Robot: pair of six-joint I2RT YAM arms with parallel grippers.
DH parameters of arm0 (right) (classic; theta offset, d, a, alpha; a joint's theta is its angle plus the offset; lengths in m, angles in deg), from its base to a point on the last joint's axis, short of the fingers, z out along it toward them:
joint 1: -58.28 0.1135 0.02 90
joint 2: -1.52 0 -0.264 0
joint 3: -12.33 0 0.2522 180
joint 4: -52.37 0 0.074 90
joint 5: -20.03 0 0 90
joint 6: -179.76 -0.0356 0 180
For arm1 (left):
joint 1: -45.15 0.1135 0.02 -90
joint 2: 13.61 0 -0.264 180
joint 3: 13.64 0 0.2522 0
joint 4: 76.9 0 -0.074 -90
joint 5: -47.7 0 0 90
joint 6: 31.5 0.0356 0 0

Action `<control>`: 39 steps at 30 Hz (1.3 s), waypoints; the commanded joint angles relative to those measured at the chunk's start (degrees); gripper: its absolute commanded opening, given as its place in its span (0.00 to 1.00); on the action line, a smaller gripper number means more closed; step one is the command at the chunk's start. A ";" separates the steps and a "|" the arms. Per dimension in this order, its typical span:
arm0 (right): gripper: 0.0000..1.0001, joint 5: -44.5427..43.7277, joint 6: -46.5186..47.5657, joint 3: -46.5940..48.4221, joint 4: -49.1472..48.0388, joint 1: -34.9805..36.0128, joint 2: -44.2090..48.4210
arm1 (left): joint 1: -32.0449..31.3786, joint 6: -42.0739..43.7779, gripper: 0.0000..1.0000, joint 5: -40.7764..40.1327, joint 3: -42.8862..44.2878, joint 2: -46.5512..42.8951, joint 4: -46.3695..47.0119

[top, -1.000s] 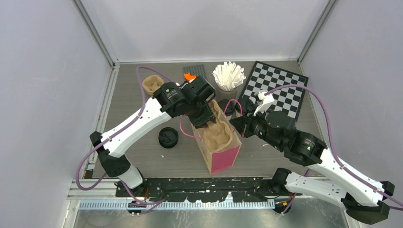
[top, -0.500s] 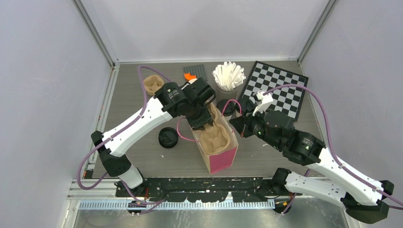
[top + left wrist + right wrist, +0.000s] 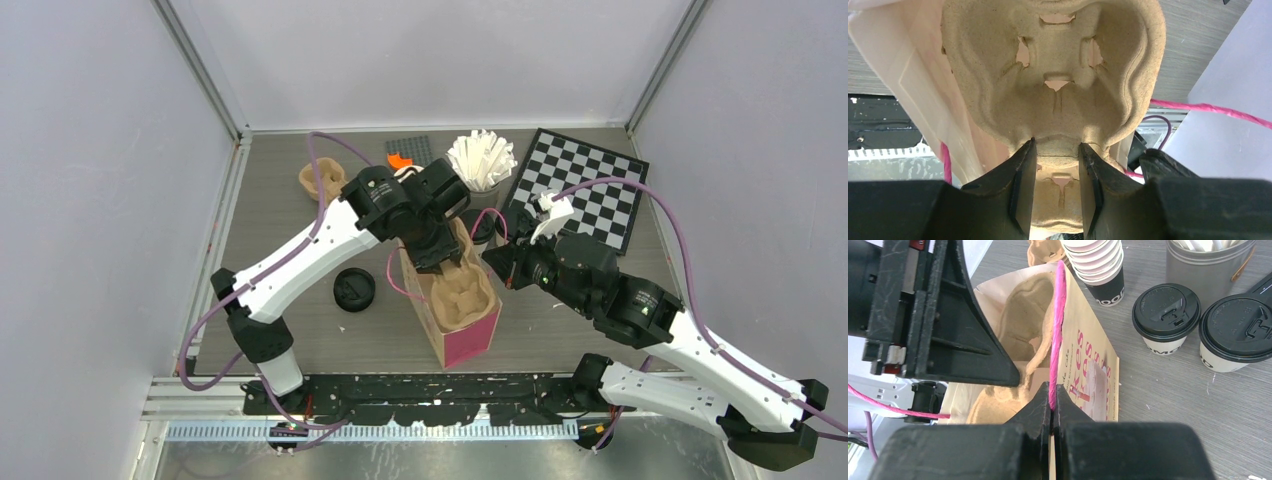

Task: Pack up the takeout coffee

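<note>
Top view: the left gripper (image 3: pixel 432 258) and right gripper (image 3: pixel 493 263) flank the mouth of the paper bag (image 3: pixel 468 338).

Left wrist: its narrowed jaws clamp the rim of the pulp carrier (image 3: pixel 1058 75).

Right wrist: its jaws pinch the pink handle (image 3: pixel 1057 325); the lidded coffee cups (image 3: pixel 1166 315) stand ahead, to its right.

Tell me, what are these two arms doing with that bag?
The left gripper holds a moulded pulp cup carrier in the mouth of the open paper bag. The right gripper is shut on the bag's pink handle, probably steadying it. Two lidded coffee cups stand on the table beside the bag, not yet packed.
</note>
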 commanded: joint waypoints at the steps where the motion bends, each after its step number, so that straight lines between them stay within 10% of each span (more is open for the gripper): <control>1: 0.01 0.49 0.58 0.41 -1.47 0.08 -0.48 | -0.79 0.39 0.09 -0.58 3.27 -0.79 -5.37; 30: 0.01 1.41 0.86 -1.31 -1.96 0.09 0.05 | -0.97 4.14 0.07 -4.16 -1.99 2.11 -4.83; 39: 0.00 1.71 1.20 -1.66 -2.03 0.10 -0.61 | -0.82 4.92 0.21 -3.14 -2.30 3.32 -4.77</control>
